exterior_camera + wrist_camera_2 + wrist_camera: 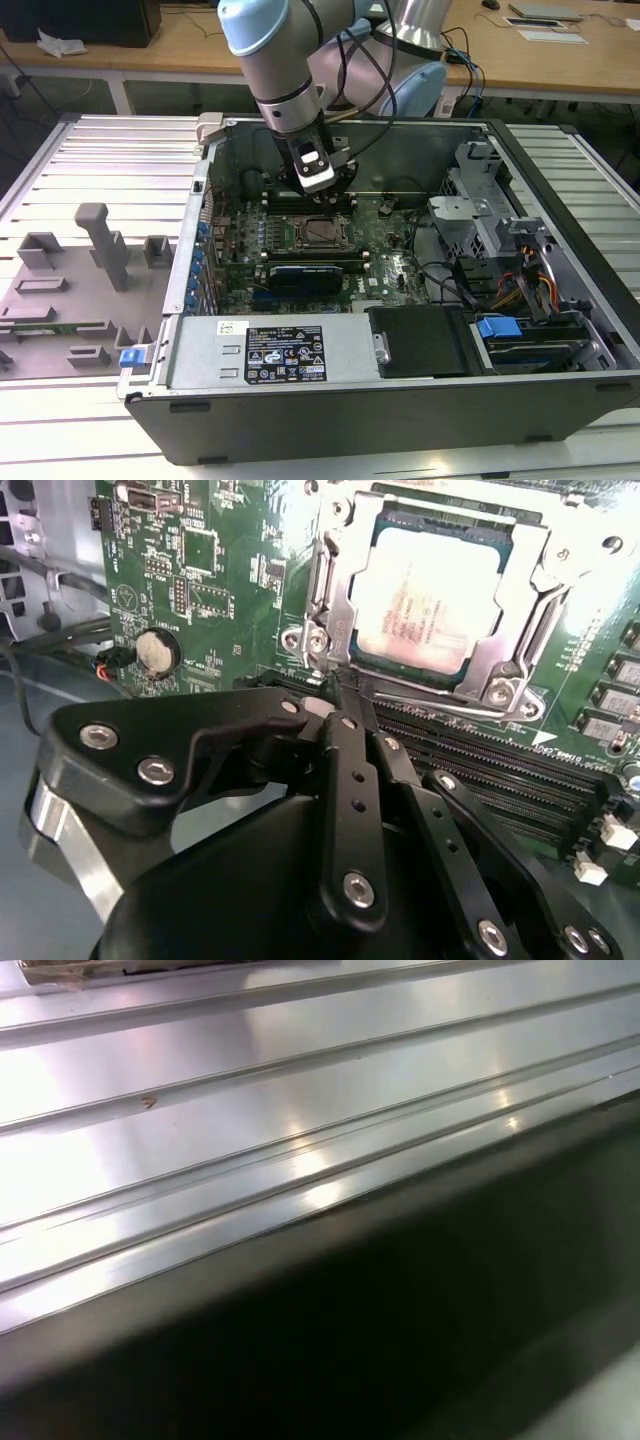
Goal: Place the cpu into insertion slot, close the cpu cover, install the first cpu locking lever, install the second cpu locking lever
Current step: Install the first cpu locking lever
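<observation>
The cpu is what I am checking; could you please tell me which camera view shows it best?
The second wrist view: the cpu is close, its pale metal top framed by the cpu cover. The exterior view has it as a small square below the arm. The first wrist view faces ribbed metal panels.

End effector base cut off at picture edge — memory slots partly behind it.

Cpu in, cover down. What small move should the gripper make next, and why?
Probably nudge the locking lever toward its latch. The cpu lies in the insertion slot, the cpu cover is down around it, and the gripper, fingers shut, sits at the socket corner by that lever; whether it is latched is unclear.
</observation>
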Robot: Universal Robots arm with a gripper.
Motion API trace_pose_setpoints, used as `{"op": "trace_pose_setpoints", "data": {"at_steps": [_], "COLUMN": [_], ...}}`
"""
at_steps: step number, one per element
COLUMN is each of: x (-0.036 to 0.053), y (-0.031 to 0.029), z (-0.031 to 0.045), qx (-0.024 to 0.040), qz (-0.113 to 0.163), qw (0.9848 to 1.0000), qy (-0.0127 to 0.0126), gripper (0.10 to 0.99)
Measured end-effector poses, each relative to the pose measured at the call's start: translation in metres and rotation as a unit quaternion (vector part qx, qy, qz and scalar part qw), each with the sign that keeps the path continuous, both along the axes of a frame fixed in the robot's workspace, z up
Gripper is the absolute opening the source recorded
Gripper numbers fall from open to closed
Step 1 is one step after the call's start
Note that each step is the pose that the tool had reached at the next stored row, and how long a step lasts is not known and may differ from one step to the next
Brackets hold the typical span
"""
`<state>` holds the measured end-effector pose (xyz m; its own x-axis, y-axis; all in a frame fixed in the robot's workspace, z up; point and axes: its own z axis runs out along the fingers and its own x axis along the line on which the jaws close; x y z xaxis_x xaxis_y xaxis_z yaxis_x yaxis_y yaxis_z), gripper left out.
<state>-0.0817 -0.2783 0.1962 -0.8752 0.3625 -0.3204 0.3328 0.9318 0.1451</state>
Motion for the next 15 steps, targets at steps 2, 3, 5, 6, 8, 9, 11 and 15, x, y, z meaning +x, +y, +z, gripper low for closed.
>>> {"op": "trace_pose_setpoints", "data": {"at_steps": [2,3,5,6,8,9,11,15], "x": [0.0,0.0,0.0,0.0,0.0,0.0,-0.0002,-0.001], "y": [0.0028,0.0034,0.0039,0.004,0.004,0.0039,0.004,0.0027], "z": [-0.0001,-0.0002,-0.0004,-0.0007,-0.0011,-0.0012,-0.0015,-0.0016], "qx": [0.0,0.0,0.0,0.0,-0.0001,-0.0001,0.0,0.0001], "qz": [-0.002,-0.003,-0.006,-0.009,-0.013,-0.014,-0.016,-0.016], "qw": [1.0,1.0,1.0,1.0,0.9999,0.9999,0.9999,0.9999], "qy": [0.0,0.0,0.0,0.0,0.0001,0.0001,0.0,-0.0002], "gripper": [0.106,0.106,0.106,0.106,0.106,0.106,0.106,0.106]}}
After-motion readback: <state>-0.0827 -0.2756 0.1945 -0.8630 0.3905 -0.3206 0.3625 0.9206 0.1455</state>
